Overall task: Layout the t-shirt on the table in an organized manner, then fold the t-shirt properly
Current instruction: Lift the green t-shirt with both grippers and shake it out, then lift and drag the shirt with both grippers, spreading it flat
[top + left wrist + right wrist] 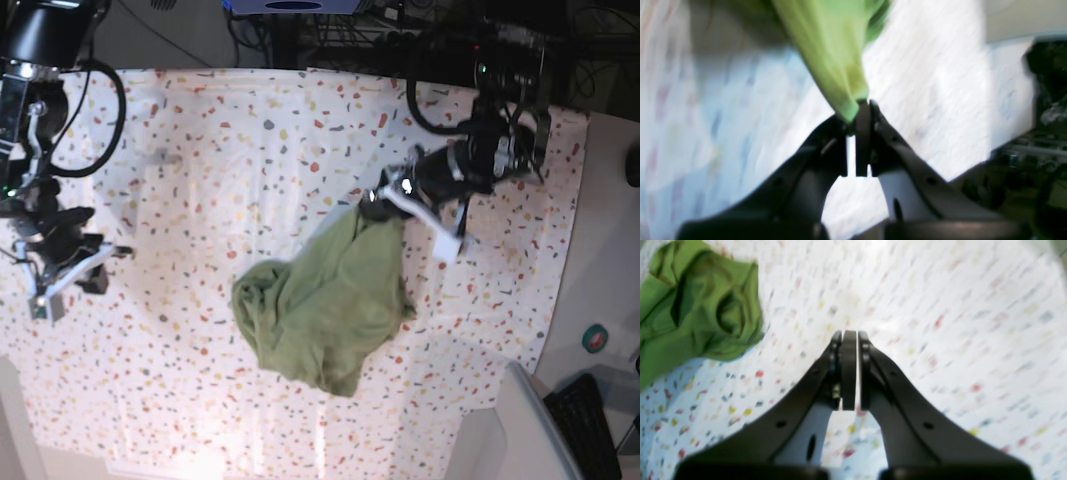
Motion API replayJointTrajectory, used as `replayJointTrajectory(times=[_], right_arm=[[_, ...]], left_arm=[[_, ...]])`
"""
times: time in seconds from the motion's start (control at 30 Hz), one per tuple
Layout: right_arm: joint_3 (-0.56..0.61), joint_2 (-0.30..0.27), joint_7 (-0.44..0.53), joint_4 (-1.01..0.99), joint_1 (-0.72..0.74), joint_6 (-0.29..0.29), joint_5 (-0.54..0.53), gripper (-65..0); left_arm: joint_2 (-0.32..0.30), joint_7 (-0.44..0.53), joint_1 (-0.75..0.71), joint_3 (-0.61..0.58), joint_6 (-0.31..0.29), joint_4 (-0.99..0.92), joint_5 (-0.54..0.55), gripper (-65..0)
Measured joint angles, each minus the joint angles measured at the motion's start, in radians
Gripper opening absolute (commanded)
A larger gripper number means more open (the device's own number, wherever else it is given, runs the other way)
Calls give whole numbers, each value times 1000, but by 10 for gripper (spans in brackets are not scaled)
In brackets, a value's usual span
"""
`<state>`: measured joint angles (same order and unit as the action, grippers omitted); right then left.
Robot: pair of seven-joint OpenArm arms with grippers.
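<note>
The left gripper [864,104] is clamped on a pinched corner of the olive-green t-shirt [325,300], the cloth drawn up taut from its fingertips in the left wrist view. The rest of the shirt lies crumpled near the middle of the speckled table [200,180]. The right gripper [850,335] has its jaws pressed together on nothing, hovering over bare cloth well apart from the shirt, toward the table's edge.

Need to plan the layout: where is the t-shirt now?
In the base view, the t-shirt lies crumpled mid-table, one corner pinched by the left end effector at its upper right.
</note>
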<state>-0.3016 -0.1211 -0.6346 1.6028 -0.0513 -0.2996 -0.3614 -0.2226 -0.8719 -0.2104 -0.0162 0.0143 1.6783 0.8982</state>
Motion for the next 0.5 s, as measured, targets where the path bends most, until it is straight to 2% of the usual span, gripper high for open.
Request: replayJointTrajectory(times=[0.17, 0.33, 0.4, 0.47, 0.5], right_arm=[[203, 11, -4, -8, -25, -3, -5, -650], [426, 18, -18, -7, -2, -2, -5, -650], [494, 32, -61, -4, 4, 28, -11, -641], [553, 42, -119, 30, -5, 80, -2, -480], [578, 44, -119, 64, -22, 83, 2, -410]], left_arm=[[-58, 99, -251, 92, 10, -10, -11, -650], [-85, 146, -321, 106, 7, -6, -2, -650], [-82, 142, -329, 106, 5, -5, 0, -650], [-82, 139, -330, 105, 5, -5, -2, -650], [-82, 140, -326, 105, 4, -5, 0, -650]])
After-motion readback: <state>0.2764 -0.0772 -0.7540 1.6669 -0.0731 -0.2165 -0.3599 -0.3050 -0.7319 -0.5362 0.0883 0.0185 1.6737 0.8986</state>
